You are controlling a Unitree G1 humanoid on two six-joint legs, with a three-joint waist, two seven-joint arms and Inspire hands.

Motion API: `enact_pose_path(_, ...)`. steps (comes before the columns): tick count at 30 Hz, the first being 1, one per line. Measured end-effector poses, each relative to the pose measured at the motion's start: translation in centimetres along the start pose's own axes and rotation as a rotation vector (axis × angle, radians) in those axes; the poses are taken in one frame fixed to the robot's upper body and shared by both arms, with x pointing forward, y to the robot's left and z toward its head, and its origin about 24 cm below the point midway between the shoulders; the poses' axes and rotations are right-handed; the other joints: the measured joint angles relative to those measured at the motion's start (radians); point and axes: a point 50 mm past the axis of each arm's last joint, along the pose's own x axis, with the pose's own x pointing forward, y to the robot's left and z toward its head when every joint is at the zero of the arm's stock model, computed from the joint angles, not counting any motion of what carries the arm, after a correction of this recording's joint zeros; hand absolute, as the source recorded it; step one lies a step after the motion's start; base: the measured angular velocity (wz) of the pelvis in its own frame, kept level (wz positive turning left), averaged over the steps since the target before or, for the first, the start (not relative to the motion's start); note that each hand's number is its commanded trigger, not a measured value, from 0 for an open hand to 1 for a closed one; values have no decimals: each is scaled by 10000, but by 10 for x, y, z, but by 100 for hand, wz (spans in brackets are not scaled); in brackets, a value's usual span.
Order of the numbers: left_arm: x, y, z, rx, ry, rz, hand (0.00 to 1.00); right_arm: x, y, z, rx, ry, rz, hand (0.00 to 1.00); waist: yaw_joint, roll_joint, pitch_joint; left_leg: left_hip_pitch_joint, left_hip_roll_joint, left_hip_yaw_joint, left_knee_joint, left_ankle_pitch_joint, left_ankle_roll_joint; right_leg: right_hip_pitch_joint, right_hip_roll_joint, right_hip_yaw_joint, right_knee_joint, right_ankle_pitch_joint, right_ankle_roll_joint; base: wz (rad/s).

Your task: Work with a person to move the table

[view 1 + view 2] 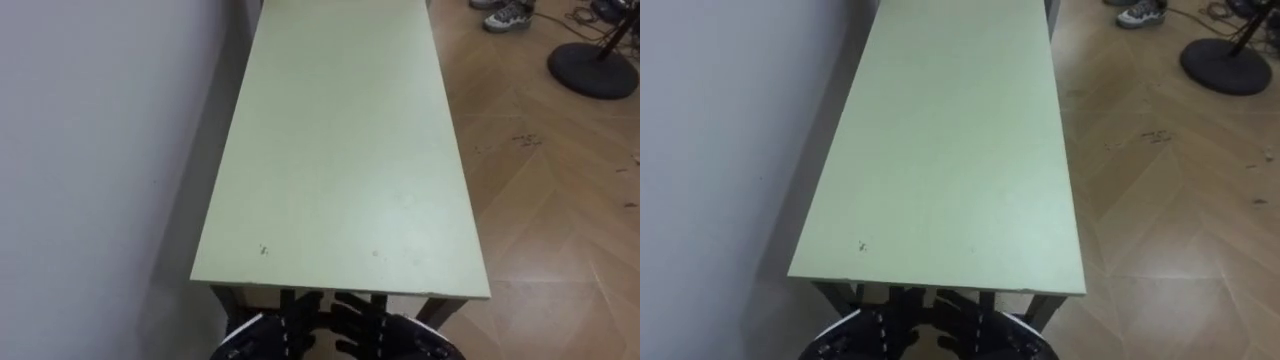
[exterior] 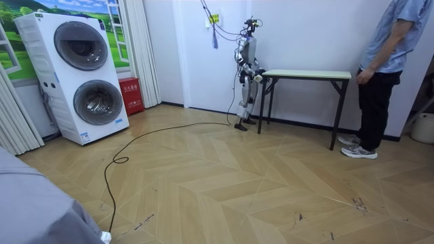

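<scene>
I look down on the long pale green desk [image 1: 340,150]. It runs from the bottom of the frame up to the top, with its long side close by the white wall [image 1: 90,150] at the left.

My left hand [image 1: 258,338] and right hand [image 1: 408,340] are at the bottom middle, just under the near short end of the desk. The dark fingers [image 1: 300,312] reach up toward that edge and go under it. I cannot tell if they are apart, together or clamped on the desk.

In the room view my robot stands at the desk's left end. A person [image 2: 383,74] stands at its right end, with a hand [image 2: 364,76] near that end. The desk looks like it stands with its legs on the wood floor [image 2: 224,183].

So I think the job has just started. We are both in place, one at each end. Lifting, carrying and setting down are all left to do.

The desk top is bare. The washing machines [image 2: 81,74] at the left of the room view have their round doors closed, so I cannot tell what is inside.
</scene>
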Motion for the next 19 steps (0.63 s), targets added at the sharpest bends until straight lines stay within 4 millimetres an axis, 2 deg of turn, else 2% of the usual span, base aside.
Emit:
enact_pose_path(5,-11,27,-40,-868,1269,2418,0,-11,-22,-45,930,1531,-2461,0,21,1,30,238,-14,-48,-139,-23,-5,245,19,-23,-198,8,8,0)
enact_pose_path(8,-19,42,-55,-1426,1438,4039,0,-16,-35,-56,1595,1682,-3945,0,31,-2,7,260,-11,-56,-200,-28,-13,273,35,-13,-275,8,7,1)
enact_pose_path(9,-20,44,-57,-1496,1461,4293,0,-17,-37,-58,1660,1797,-4172,0,32,-2,4,262,-10,-54,-213,-28,-13,273,37,-11,-284,8,7,0)
enact_pose_path(11,-28,48,-72,-1958,1762,5379,0,-28,-42,-76,2239,2285,-5251,0,104,-21,6,402,-9,-26,-287,-27,-14,346,39,10,-330,9,5,-2)
enact_pose_path(15,-38,50,-92,-2830,2145,6755,0,-42,-42,-101,3320,2882,-6545,0,269,-21,2,673,-10,-21,-450,-55,-43,523,47,17,-395,9,5,-4)
enact_pose_path(19,-47,50,-108,-3510,2489,8159,0,-45,-39,-111,4168,2780,-7264,0,272,14,-9,854,-13,-35,-583,-55,-43,736,54,18,-505,9,5,0)
